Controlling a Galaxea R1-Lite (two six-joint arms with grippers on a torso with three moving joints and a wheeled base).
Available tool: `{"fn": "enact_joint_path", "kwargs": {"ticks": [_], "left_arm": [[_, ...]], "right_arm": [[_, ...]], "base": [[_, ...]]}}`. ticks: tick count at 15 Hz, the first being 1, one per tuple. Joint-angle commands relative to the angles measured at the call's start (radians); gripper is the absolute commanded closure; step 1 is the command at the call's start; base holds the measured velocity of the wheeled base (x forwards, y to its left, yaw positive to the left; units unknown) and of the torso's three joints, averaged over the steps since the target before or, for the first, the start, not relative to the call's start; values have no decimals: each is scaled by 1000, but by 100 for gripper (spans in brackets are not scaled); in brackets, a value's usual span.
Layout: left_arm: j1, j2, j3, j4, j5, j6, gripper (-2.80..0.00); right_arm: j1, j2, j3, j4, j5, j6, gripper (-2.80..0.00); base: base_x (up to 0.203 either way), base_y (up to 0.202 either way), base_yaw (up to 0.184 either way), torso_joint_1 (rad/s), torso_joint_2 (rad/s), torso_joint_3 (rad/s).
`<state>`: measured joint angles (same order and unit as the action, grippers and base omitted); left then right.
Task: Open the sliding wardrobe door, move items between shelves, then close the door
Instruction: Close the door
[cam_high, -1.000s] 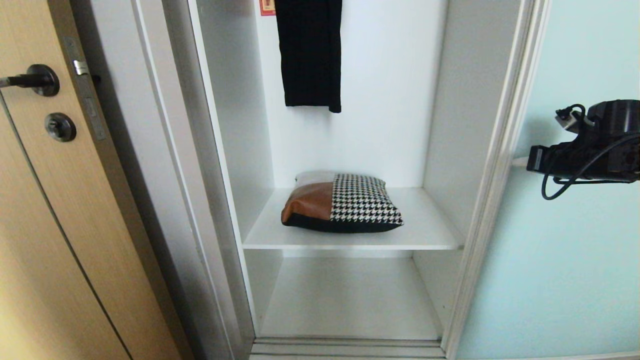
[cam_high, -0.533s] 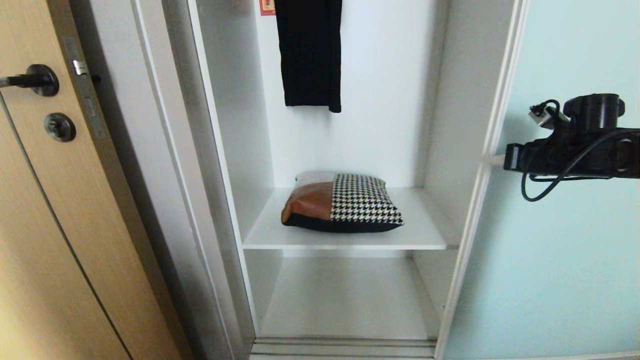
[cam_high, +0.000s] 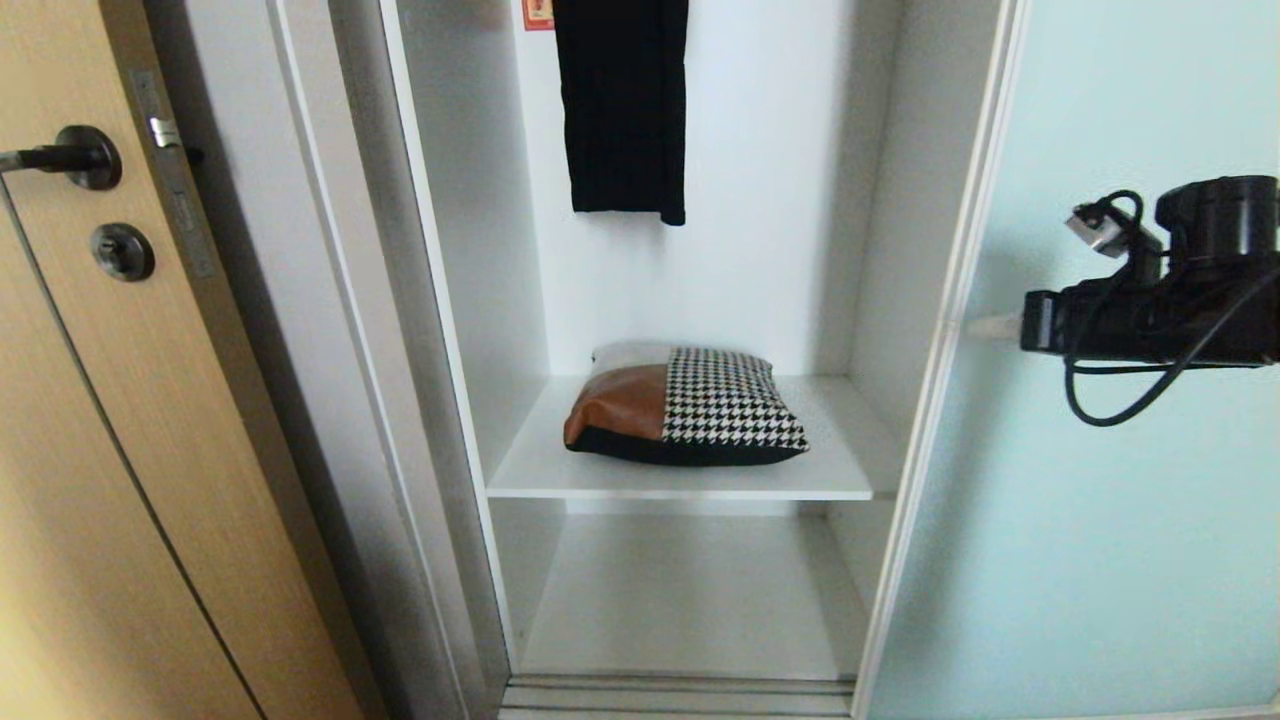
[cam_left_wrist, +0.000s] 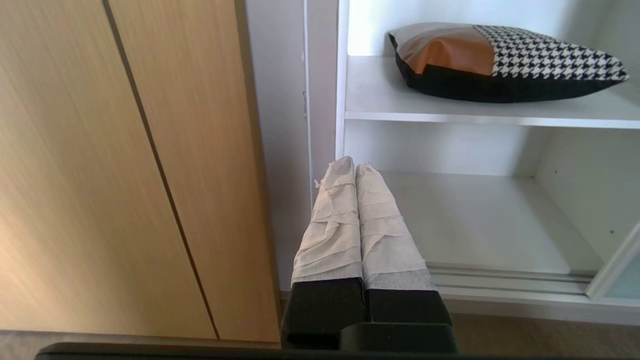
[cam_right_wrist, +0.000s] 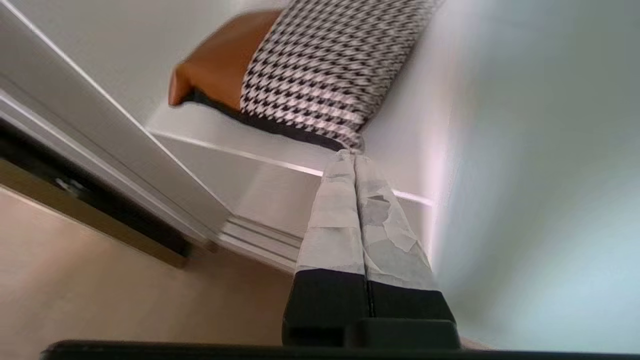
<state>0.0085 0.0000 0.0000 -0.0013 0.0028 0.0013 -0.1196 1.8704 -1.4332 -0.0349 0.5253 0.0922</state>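
The sliding wardrobe door (cam_high: 1100, 560), frosted pale blue-green glass in a thin white frame, covers the wardrobe's right part, its edge overlapping the upper shelf's (cam_high: 850, 465) right end. My right gripper (cam_high: 978, 326) is shut and empty, tilted steeply down with its taped fingertips against the door's frame. A tan leather and houndstooth cushion (cam_high: 690, 405) lies on the upper shelf; the lower shelf (cam_high: 690, 590) is bare. In the right wrist view the shut gripper (cam_right_wrist: 354, 155) points past the door (cam_right_wrist: 550, 175) toward the cushion (cam_right_wrist: 310, 70). My left gripper (cam_left_wrist: 355, 167) hangs parked, shut, low before the wardrobe's left wall.
A black garment (cam_high: 620, 110) hangs at the back above the cushion. A light wood door (cam_high: 100, 450) with a dark lever handle (cam_high: 60, 158) stands at the left. The door's floor track (cam_high: 680, 695) runs along the wardrobe's bottom.
The sliding door's edge has moved left across the opening, covering more of the right side wall and shelf end. My right gripper has travelled left with it.
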Motion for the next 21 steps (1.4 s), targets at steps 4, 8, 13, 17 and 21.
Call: {"fn": "enact_joint_path", "kwargs": {"ticks": [4, 8, 13, 17, 21], "left_arm": [[1, 2, 2, 0, 0, 0, 0], [1, 2, 2, 0, 0, 0, 0], [1, 2, 2, 0, 0, 0, 0], [1, 2, 2, 0, 0, 0, 0], [1, 2, 2, 0, 0, 0, 0]], "right_arm": [[-39, 19, -42, -5, 41, -3, 0], [-38, 95, -111, -11, 36, 5, 0], [-19, 154, -177, -2, -16, 10, 0], [-17, 182, -188, -6, -33, 11, 0], [-19, 203, -226, -2, -35, 12, 0]], "base": [[0, 0, 0, 0, 0, 0], [0, 0, 0, 0, 0, 0], [0, 0, 0, 0, 0, 0], [0, 0, 0, 0, 0, 0], [0, 0, 0, 0, 0, 0]]}}
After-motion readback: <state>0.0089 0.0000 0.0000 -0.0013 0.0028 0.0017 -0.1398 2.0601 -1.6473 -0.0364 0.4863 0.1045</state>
